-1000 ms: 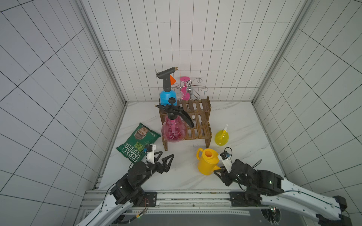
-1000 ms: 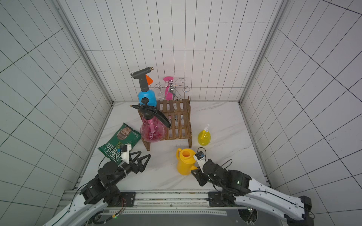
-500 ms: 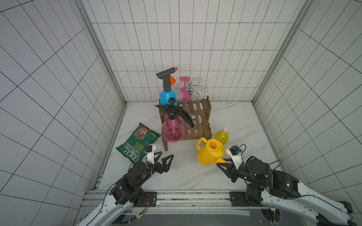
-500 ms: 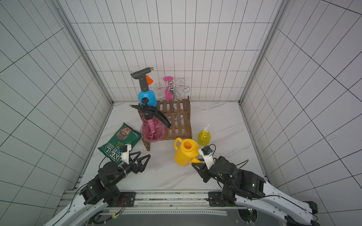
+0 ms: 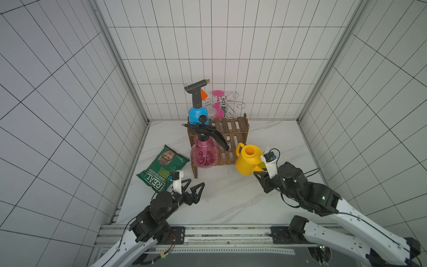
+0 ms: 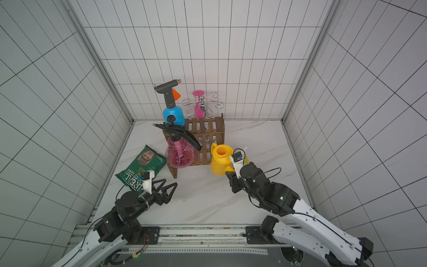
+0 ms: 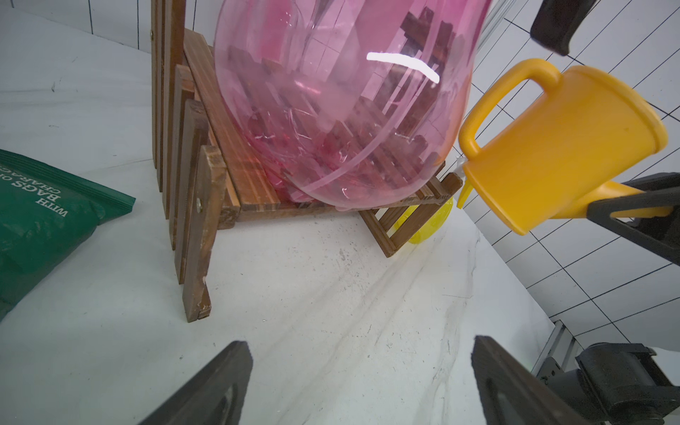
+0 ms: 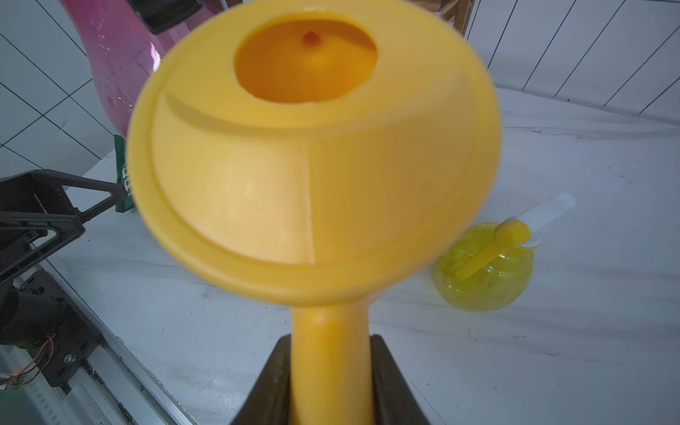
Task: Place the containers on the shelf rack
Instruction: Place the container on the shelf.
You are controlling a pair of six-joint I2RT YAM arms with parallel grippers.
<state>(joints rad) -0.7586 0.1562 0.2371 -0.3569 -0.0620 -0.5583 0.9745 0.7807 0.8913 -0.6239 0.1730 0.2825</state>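
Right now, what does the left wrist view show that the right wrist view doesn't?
Only left wrist: the pink translucent round sprayer seated on the lower tier of the brown wooden slat rack; the handle of the yellow plastic watering can.
Only right wrist: the can's fill opening; the whole yellow translucent trigger bottle.
Both: the can's spout in the right gripper, part of the sprayer, the green chip bag.

Marble table (image 5: pixel 231 198): rack (image 5: pixel 233 127), chip bag (image 5: pixel 163 167)
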